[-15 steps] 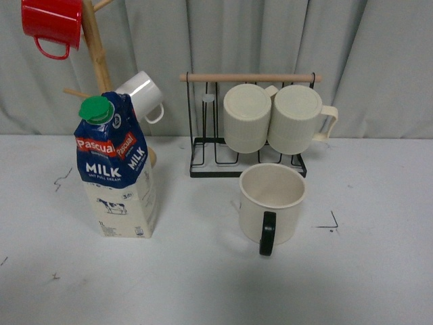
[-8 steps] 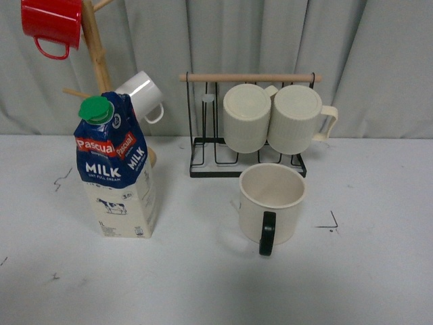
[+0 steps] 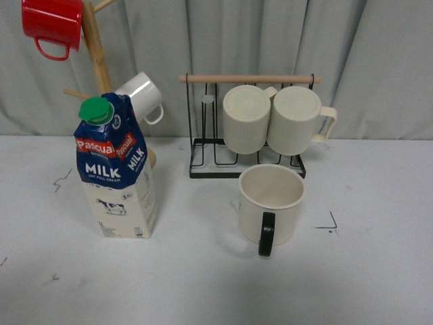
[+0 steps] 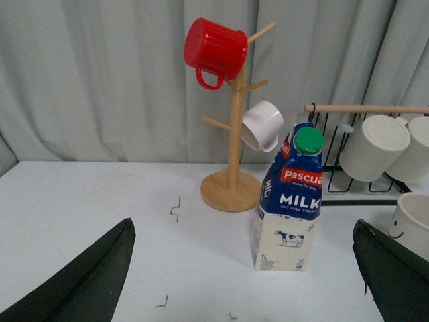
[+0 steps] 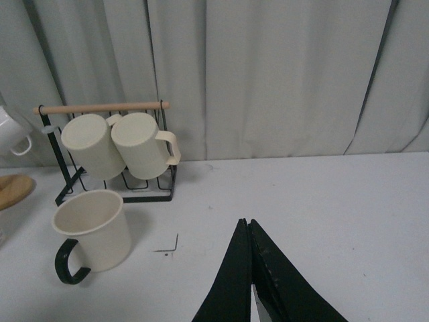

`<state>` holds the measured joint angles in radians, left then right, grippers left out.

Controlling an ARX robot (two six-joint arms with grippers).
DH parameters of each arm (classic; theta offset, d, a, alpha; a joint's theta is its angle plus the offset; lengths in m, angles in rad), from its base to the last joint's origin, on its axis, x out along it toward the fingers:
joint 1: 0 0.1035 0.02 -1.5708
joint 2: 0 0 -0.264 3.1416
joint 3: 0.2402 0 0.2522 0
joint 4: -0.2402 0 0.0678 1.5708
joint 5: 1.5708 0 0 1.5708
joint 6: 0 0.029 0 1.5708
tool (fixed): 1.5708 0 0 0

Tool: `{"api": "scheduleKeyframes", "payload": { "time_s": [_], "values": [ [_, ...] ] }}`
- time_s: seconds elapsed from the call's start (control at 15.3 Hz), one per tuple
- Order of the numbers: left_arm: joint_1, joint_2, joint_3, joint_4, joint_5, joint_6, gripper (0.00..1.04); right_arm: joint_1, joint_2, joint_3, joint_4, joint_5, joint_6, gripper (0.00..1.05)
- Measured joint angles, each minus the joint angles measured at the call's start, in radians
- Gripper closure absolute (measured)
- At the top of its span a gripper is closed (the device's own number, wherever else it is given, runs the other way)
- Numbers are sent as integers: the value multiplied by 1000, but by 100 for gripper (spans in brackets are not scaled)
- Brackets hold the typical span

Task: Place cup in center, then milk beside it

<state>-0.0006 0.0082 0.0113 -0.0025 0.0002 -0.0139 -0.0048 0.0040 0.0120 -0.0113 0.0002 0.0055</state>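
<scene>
Change check: you are seeing next to nothing move over the last second. The cup (image 3: 272,203) and the milk (image 3: 116,169) are sitting where they were, and neither arm is entering the front view. Judgement: step one, centring the cup, is not yet starting.

Tools: your left gripper (image 4: 242,231) is hanging released. Its fingers (image 4: 100,268) are spread wide toward the milk and are gripping nothing. Your right gripper (image 5: 249,228) is clenched, tips pressed together on nothing, over the table (image 5: 322,201) and well apart from the cup.

Position: the cup is standing right of the table's middle, just in front of the wire rack (image 3: 203,78). The milk is standing well to its left, in front of the wooden mug tree (image 3: 95,47).

Orientation: both are standing upright, long axes vertical. The cup's mouth is facing up, with its black handle (image 3: 266,233) pointing toward you. The milk's printed face is facing you, green cap (image 3: 95,110) on top.
</scene>
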Motion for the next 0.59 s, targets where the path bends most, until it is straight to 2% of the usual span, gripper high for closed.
{"api": "scheduleKeyframes", "payload": {
  "time_s": [0.07,0.13,0.26,0.33,0.39,0.46,0.59],
  "values": [
    [0,0,0,-2,0,0,7,0,0,0,7,0,0,103],
    [0,0,0,-2,0,0,7,0,0,0,7,0,0,96],
    [0,0,0,-1,0,0,7,0,0,0,8,0,0,70],
    [-13,84,65,-180,-60,-79,7,0,0,0,7,0,0,58],
    [15,268,145,-212,-61,-177,7,0,0,0,8,-1,0,47],
    [55,420,214,-111,-45,-250,7,0,0,0,9,0,-1,34],
    [21,654,321,118,-30,-267,7,0,0,0,8,0,-1,10]
  ]
}}
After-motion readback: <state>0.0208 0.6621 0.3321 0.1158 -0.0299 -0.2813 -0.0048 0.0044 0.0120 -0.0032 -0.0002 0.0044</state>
